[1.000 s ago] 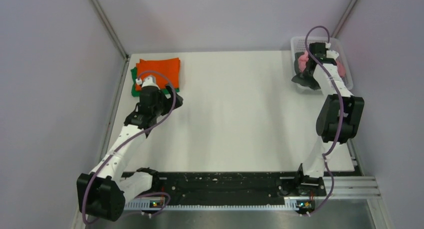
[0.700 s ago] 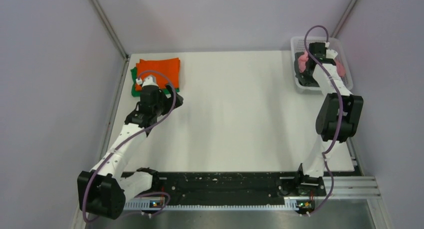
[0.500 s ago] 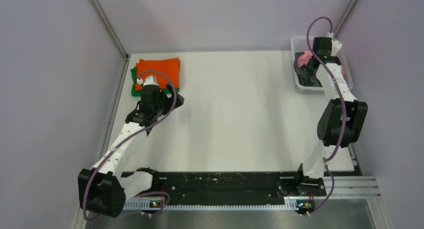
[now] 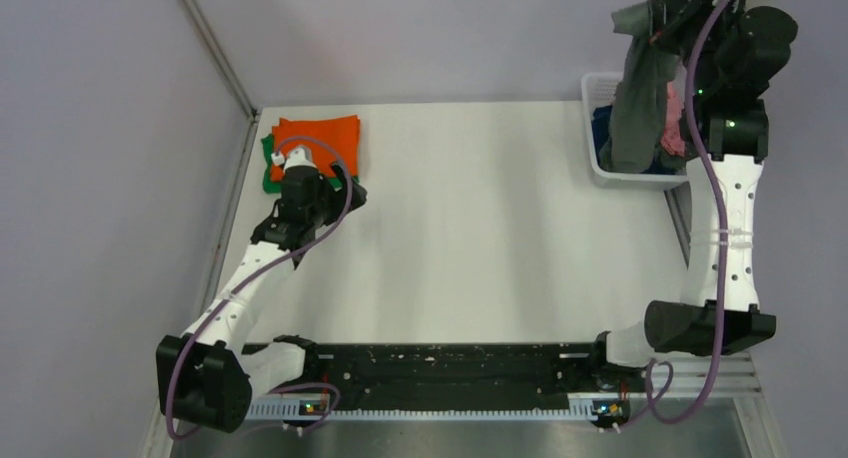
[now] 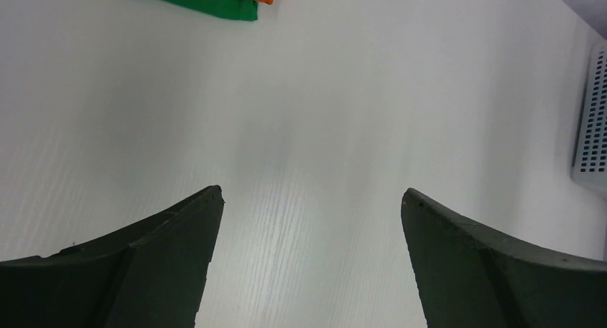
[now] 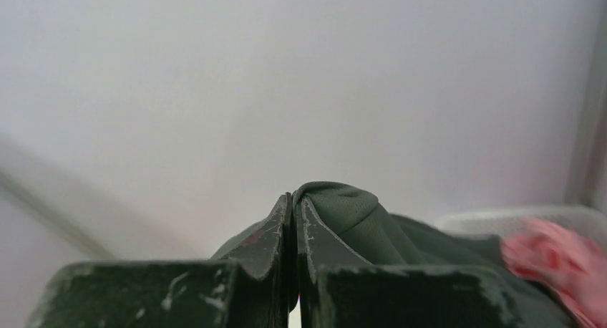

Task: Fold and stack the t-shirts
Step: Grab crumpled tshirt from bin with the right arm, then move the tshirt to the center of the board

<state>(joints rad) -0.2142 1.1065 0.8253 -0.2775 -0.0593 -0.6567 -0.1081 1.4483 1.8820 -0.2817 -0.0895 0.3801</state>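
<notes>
Dark grey t-shirt [image 4: 635, 98]: one bunched bit is pinched in the right end effector [image 6: 293, 199]. The rest hangs down in a long crumpled strip, high over the basket [image 4: 597, 86].
Right end effector: the two fingers are pressed tight together on the grey cloth. A small fold pokes up between the tips.
Bottom of the grey shirt: it reaches down to where the basket is. I cannot tell if it is free of the basket or touching it.
Left end effector [image 5: 311, 195]: the fingers are spread wide with nothing in them. It sits low over the bare tabletop [image 4: 480, 228], just beside the folded pile.
Basket: white mesh, at the far right corner of the tabletop. A pink shirt [image 4: 672, 128] and a dark blue shirt [image 4: 600, 120] lie inside it.
Folded pile: the orange shirt [image 4: 320, 138] lies on the green shirt [image 4: 268, 175] at the far left corner.
Step in hand: I think this is getting the next shirt out of the basket. It is not spread out or folded yet.
Next move: the grey shirt probably needs to go to the middle of the tabletop and be laid flat. The left end effector may need to grab another edge to pull it smooth.
Watch out: the hanging end could drag the pink shirt along.
</notes>
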